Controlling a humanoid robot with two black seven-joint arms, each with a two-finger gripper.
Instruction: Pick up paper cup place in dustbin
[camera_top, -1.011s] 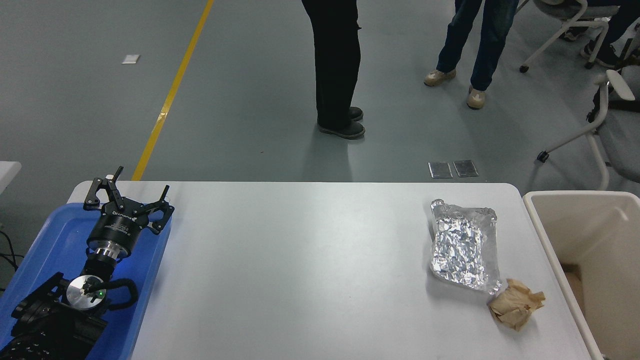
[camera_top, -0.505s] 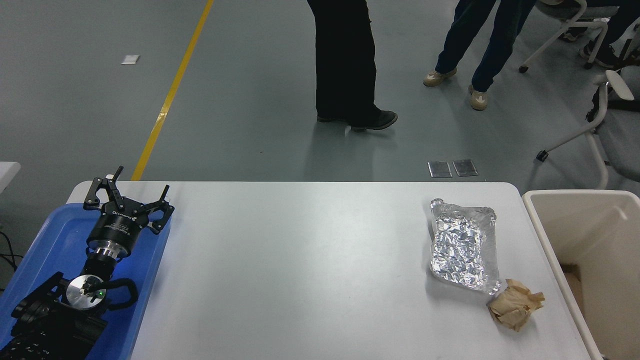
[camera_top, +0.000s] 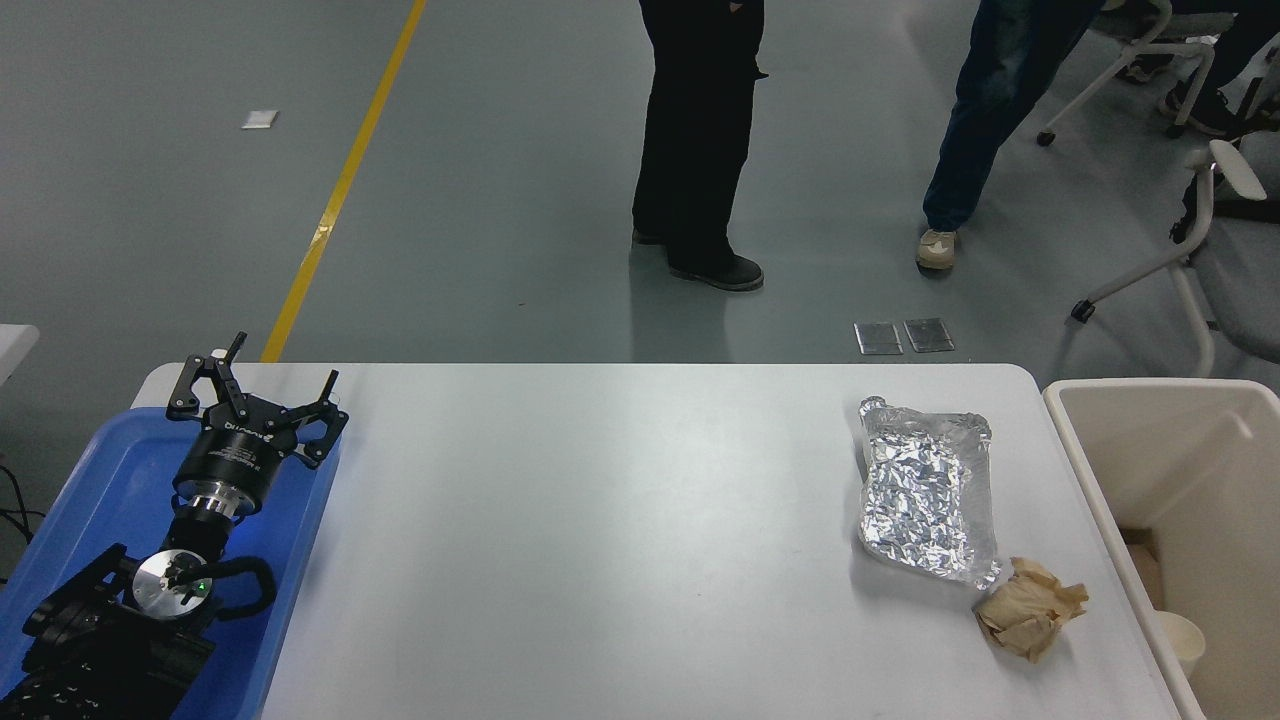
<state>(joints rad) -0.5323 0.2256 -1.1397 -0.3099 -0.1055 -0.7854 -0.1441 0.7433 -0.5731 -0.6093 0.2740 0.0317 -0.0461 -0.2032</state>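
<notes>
Lying inside dustbin (camera_top: 1100, 478): paper cup (camera_top: 1182, 640), far from left claw (camera_top: 258, 392).

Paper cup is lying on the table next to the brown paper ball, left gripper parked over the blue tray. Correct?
Not quite. The head view shows the paper cup inside the dustbin, against its near-left wall, not on the table. The brown paper ball is on the table, just outside the bin. The left gripper is indeed parked over the blue tray.
</notes>
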